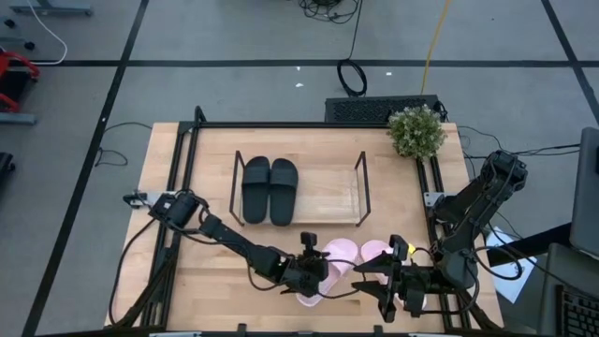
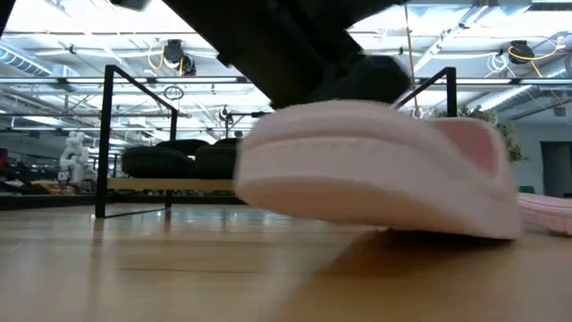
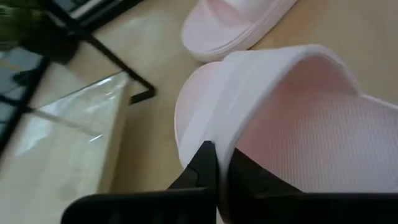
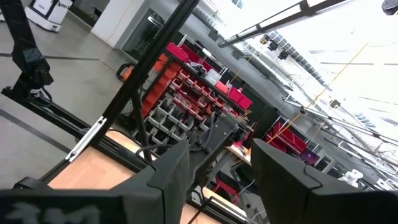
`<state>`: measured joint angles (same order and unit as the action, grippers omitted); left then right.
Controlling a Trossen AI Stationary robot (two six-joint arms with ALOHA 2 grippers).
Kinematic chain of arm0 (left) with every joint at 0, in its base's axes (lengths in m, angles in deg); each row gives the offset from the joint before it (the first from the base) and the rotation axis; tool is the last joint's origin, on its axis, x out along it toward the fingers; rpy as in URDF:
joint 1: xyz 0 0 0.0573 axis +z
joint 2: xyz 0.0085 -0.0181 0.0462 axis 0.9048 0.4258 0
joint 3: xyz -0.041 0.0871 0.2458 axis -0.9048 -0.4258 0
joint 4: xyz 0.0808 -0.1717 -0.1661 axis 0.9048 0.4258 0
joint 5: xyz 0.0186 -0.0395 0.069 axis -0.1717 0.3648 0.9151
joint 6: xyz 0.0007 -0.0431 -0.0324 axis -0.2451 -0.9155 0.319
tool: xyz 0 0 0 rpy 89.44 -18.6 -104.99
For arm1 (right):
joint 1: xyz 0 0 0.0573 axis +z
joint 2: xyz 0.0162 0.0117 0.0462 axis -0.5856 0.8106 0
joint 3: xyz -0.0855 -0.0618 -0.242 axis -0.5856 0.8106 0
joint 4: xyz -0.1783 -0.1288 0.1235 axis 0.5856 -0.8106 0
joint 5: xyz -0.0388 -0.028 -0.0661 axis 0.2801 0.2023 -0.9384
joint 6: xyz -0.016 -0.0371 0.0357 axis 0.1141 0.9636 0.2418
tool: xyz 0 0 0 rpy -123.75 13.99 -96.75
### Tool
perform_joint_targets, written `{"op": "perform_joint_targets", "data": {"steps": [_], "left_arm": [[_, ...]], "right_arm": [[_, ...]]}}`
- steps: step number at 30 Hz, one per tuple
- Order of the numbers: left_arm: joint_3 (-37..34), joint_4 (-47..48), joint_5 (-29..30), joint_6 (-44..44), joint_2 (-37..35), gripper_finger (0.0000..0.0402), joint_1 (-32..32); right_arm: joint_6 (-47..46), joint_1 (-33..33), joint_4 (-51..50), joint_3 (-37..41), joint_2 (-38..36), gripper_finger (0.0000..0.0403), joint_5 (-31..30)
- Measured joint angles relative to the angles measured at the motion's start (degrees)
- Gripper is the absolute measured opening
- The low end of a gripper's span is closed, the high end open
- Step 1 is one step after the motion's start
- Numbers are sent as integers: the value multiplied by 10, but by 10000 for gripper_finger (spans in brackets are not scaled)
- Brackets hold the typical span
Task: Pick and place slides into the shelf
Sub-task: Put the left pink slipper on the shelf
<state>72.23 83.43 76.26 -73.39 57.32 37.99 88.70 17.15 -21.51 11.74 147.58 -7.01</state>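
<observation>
Two black slides (image 1: 270, 190) lie side by side on the left half of the shelf (image 1: 346, 201), a low wire rack with a wooden base. Two pale pink slides lie on the table in front of it. My left gripper (image 1: 316, 277) is shut on the left pink slide (image 3: 298, 124), whose one end shows raised in the low view (image 2: 268, 170). The other pink slide (image 3: 236, 25) rests flat on its sole just to its right. My right gripper (image 4: 217, 180) hangs open above the table's near right part (image 1: 388, 285), holding nothing and pointing up into the room. My left gripper pinches the pink slide's side, at the strap's edge (image 3: 222, 146) where it meets the sole. One finger (image 3: 200, 163) stands outside and the other (image 3: 252, 177) inside under the strap. The fingers slant down. The slide is tilted, its far part (image 2: 447, 233) on the table.
A potted plant (image 1: 416, 131) stands at the table's far right corner. The shelf's right half (image 1: 328, 192) is bare. A black frame (image 1: 187, 168) runs round the table top. Cables trail by my left arm's base (image 1: 140, 198).
</observation>
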Motion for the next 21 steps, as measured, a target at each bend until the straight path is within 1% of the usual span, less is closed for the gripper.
{"op": "perform_joint_targets", "data": {"steps": [4,8,10,14,15,18,20,21], "left_arm": [[12,32,76,-26,-39,3,-22],[34,71,209,-51,-85,2,-46],[37,88,290,-50,-106,2,-54],[45,85,433,-37,-146,1,-55],[46,84,447,-39,-151,1,-50],[44,96,445,-66,-160,1,-33],[44,91,429,-85,-159,1,-16],[44,92,434,-92,-159,1,-8]], "right_arm": [[1,0,3,0,0,164,-2],[0,0,10,0,0,164,0],[0,0,15,0,0,164,1],[2,2,33,0,0,164,0],[5,4,39,0,-1,164,-1],[44,13,77,0,-2,164,-2],[93,23,125,0,-3,164,-14],[122,29,151,0,-4,164,-17]]}}
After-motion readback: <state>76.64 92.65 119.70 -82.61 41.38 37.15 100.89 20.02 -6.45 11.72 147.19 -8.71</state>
